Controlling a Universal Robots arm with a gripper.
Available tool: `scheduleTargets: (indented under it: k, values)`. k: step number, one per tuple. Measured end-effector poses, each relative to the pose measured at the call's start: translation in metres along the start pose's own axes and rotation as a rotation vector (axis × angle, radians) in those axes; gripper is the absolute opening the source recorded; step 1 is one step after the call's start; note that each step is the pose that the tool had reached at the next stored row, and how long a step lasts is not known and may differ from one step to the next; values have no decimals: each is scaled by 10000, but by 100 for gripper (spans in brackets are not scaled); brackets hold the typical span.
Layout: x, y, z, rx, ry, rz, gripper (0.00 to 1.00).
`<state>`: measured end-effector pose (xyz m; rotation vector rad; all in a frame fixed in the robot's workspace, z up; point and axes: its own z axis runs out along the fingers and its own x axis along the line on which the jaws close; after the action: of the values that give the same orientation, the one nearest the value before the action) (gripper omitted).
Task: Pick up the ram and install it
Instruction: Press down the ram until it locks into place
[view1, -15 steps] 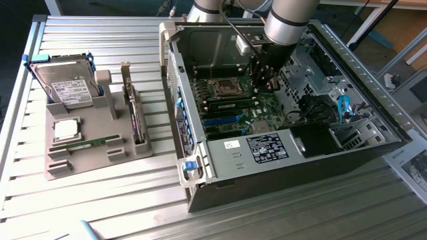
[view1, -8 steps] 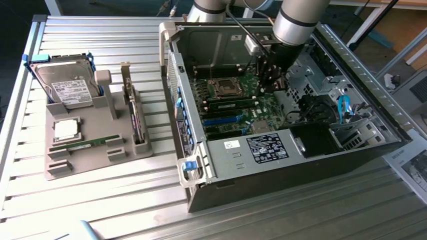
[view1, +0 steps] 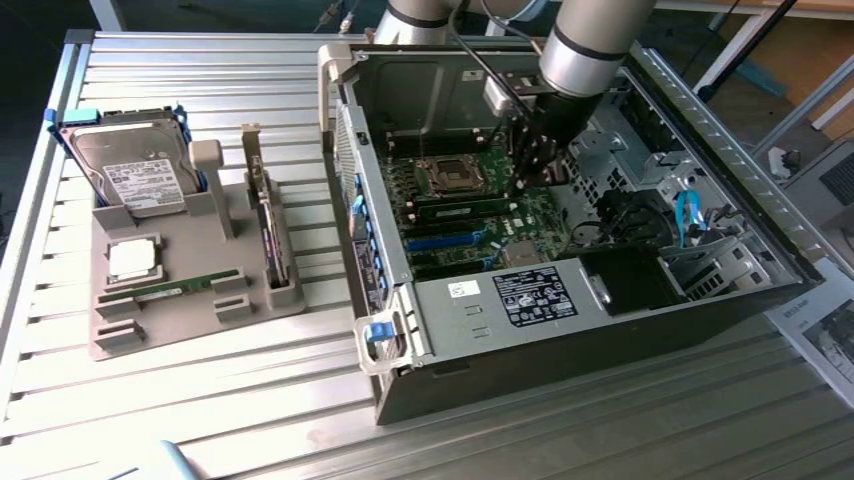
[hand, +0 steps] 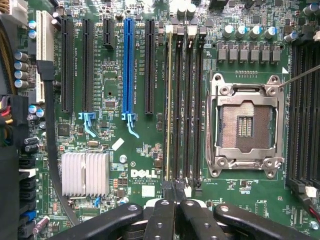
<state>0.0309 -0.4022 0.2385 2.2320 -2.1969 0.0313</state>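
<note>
Ram (hand: 169, 100) seated in motherboard slot, end effector (hand: 176, 206) closed, fingertips above its end

The arm (view1: 587, 45) reaches steeply downward, its wrist pointing nearly straight down, and the gripper (hand: 176, 212) below it has both black fingers pressed together.

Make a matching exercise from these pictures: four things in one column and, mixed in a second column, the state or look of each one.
Things:
1. hard drive
2. CPU socket
3. heatsink
4. claw

States:
a. silver fins
b. shut
c. upright in the grey holder
d. empty, no chip in it

Pairs: 1-c, 2-d, 3-a, 4-b
</note>
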Motion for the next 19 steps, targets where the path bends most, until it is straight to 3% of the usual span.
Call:
scheduleTargets:
  k: [10,12,14,19]
  values:
    - [-2,1,90,-2,0,1,10]
    - [0,2,-23,2,2,1,10]
    - [1,17,-61,6,2,1,10]
    - [-3,282,-54,6,5,1,10]
